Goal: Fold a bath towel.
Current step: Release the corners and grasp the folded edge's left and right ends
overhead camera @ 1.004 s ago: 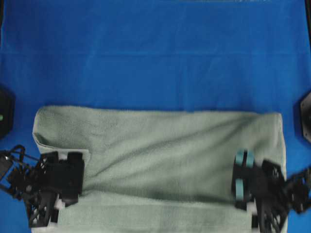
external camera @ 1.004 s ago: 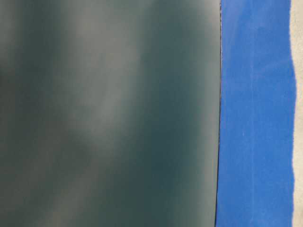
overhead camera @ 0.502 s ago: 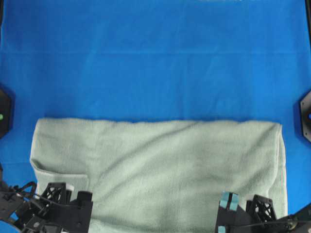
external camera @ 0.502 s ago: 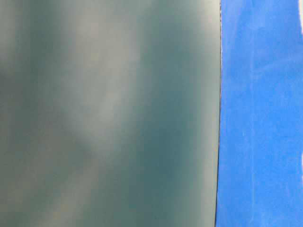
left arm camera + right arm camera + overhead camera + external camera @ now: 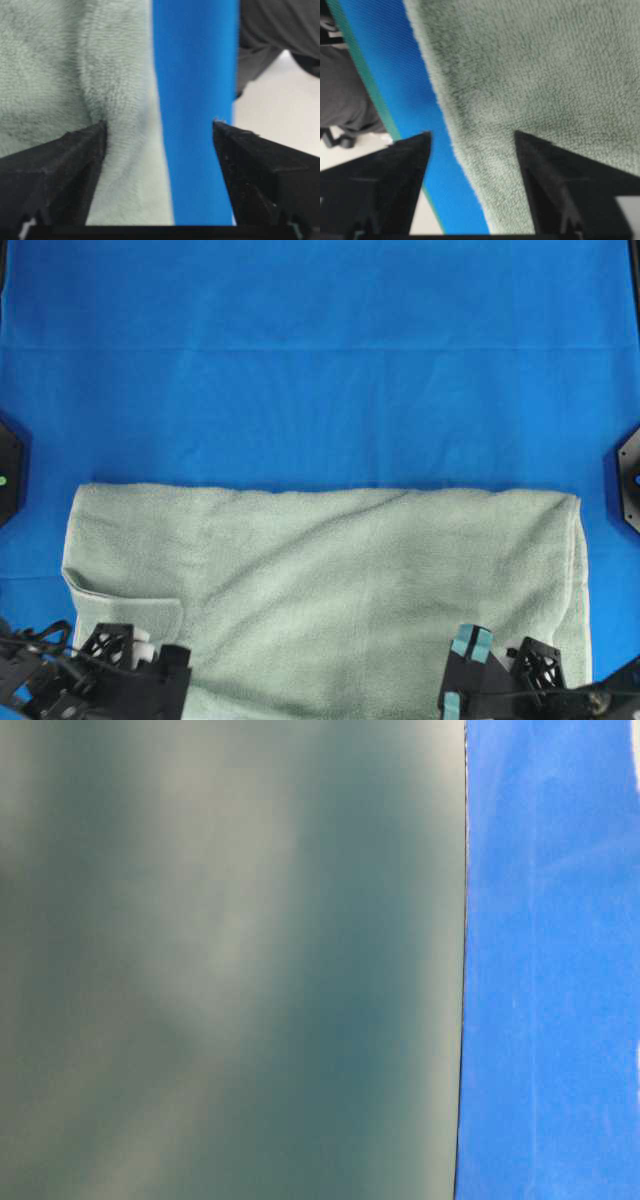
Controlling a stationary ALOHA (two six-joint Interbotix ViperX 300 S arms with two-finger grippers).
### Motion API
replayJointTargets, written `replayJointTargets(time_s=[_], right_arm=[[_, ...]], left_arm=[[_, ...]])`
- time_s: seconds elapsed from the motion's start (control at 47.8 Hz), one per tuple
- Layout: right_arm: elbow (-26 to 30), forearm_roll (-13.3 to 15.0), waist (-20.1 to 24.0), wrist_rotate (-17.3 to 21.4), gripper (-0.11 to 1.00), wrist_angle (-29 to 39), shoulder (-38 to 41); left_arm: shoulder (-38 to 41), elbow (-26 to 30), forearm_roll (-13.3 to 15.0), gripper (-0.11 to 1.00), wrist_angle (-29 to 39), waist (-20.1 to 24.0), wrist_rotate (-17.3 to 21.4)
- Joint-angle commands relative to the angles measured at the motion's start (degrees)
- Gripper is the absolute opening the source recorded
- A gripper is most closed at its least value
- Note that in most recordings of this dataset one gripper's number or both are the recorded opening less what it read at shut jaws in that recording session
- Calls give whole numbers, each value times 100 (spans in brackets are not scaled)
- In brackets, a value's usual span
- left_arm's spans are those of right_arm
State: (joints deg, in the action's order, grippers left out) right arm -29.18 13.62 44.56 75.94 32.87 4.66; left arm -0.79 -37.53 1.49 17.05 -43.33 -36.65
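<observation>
Your left gripper (image 5: 159,131) and right gripper (image 5: 471,140) hung low with jaws spread, empty, each straddling the bath towel (image 5: 330,590) edge that only wrist views revealed.

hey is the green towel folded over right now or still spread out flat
Folded. The bath towel lies as a long band on the blue cloth, with a doubled layer showing at its left end and a rounded fold along its right edge. Both grippers are open, holding nothing.

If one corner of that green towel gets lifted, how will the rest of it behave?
The bath towel will probably sag and drape, since it lies limp with a flopped-over corner flap. Its fuzzy pile should grip well on the blue cloth, so it likely drags rather than slides. Doubled layers suggest moderate weight.
</observation>
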Motion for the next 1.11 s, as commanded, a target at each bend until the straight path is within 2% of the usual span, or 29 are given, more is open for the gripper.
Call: replayJointTargets(time_s=[0.0,0.063,0.167,0.23,0.314,0.418,0.544,0.648,0.774,0.878,1.087], right_arm=[[185,176,35,18,65,220,-343],[193,352,26,18,59,527,-554],[105,729,-26,35,60,1187,-888],[-35,1063,-123,44,60,1679,-1134],[-360,1406,-369,149,60,2092,-1433],[-896,1626,-923,255,60,2171,-1854],[-1714,1775,-1687,220,60,1758,-2487],[-2347,1784,-2153,141,60,1046,-2830],[-2979,1775,-2584,97,59,18,-2918],[-3261,1767,-2725,105,60,-536,-2751],[-3366,1767,-2786,88,59,-791,-2312]], left_arm=[[-527,220,-9,73,281,-105,44],[-809,255,-18,70,545,-105,70],[-1301,149,-158,69,914,9,220],[-1538,9,-220,69,1002,211,352],[-1784,-264,-237,69,1011,703,554],[-2021,-686,-237,69,1011,1521,826],[-2092,-1178,-237,69,976,2347,1090],[-2039,-1582,-237,69,747,2821,1274],[-1969,-1890,-229,69,167,2953,1318],[-1837,-2145,-176,69,-299,2953,1301],[-1362,-2373,-176,69,-457,3094,1310]])
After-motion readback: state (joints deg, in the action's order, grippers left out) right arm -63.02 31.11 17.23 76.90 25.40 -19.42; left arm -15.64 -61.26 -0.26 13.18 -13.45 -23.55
